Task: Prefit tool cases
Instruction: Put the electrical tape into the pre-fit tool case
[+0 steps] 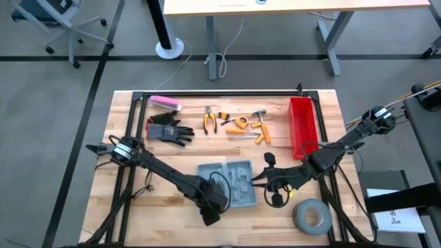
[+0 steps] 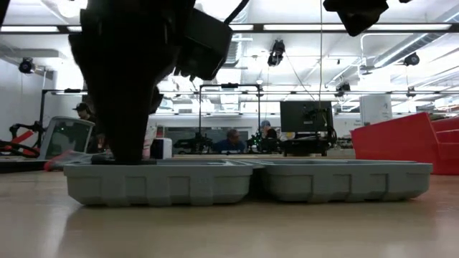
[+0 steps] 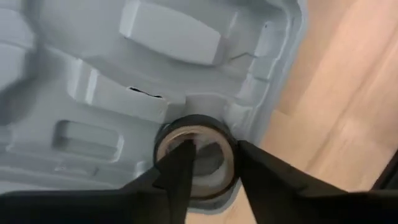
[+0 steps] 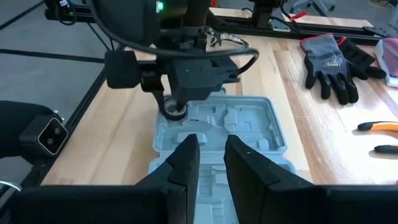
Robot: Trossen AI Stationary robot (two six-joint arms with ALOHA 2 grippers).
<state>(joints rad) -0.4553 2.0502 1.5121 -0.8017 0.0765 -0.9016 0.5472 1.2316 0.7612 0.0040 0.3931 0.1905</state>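
High view: left claw [image 1: 219,200] spread over tool case [image 1: 227,182] corner; right claw [image 1: 264,177] slightly parted beside it.

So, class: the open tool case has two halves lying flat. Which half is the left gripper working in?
The half of the tool case nearer the left arm: the left gripper straddles a small tape roll there.

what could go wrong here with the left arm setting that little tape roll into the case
The small tape roll sits at the corner of the open tool case, near its rim, so it might tip or roll out onto the table. The left end effector straddles the roll's wall and could drag it up when lifting. The right end effector hovers high above the far edge of the other half, risking a bump.
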